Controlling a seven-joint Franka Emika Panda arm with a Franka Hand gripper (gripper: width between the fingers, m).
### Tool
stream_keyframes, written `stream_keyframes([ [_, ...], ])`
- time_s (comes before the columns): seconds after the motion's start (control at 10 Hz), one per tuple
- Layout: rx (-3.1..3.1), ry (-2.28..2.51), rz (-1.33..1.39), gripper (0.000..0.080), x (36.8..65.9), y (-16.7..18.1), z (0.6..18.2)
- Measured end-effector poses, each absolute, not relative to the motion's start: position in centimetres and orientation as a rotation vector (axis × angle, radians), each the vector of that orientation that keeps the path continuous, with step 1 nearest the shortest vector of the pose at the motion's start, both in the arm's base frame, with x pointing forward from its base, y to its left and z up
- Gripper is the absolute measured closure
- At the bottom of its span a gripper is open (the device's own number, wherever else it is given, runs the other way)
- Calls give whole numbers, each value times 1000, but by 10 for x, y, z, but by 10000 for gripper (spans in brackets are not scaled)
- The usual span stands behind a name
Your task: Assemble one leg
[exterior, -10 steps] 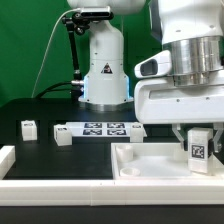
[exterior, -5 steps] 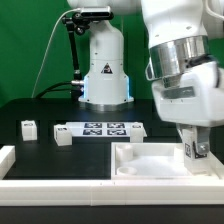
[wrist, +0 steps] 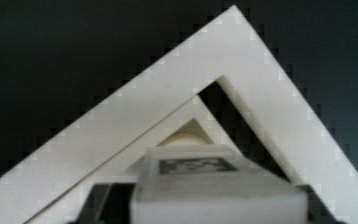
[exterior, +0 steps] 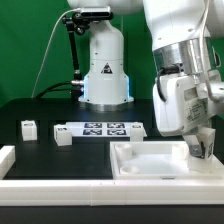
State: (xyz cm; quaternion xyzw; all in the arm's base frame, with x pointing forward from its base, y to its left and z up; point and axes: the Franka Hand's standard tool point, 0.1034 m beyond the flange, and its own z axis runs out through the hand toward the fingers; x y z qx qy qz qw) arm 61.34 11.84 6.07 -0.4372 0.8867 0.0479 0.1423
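From the exterior view I see my gripper [exterior: 203, 148] low at that view's right, over the near right corner of the large white tray-shaped piece [exterior: 150, 160]. Its fingers are clamped on the leg [exterior: 204, 150], the small white post, whose tag side I can only half make out. The post looks slightly tilted and sits right at the tray's corner; I cannot tell whether it is touching the floor of the tray or just above it. Other loose parts lie well apart on the black table [exterior: 40, 112]: three small white posts [exterior: 28, 128] near the marker board [exterior: 104, 129].

From the wrist view the leg [wrist: 197, 166] sits between the dark fingers, its tag facing the camera, and the tray corner [wrist: 202, 95] forms a white wedge pointing away from it, so the post is lined up with that corner.

I judge this as the seating step: the leg is at its mounting corner. The next move calls for squaring the post upright and pressing or twisting it home without letting it slip
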Motion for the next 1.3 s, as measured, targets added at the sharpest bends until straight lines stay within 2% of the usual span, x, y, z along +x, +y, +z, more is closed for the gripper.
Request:
stream_keyframes([
  [0.3, -1139, 2610, 180, 506, 612, 119, 59],
  [0.4, -1150, 2604, 179, 455, 612, 119, 59],
  [0.5, -1154, 2603, 178, 455, 612, 119, 59],
  [0.6, -1254, 2555, 161, 250, 612, 119, 59],
  [0.7, -1276, 2542, 157, 178, 612, 118, 58],
  [1.3, -2312, 1794, 70, 151, 611, 127, 62],
])
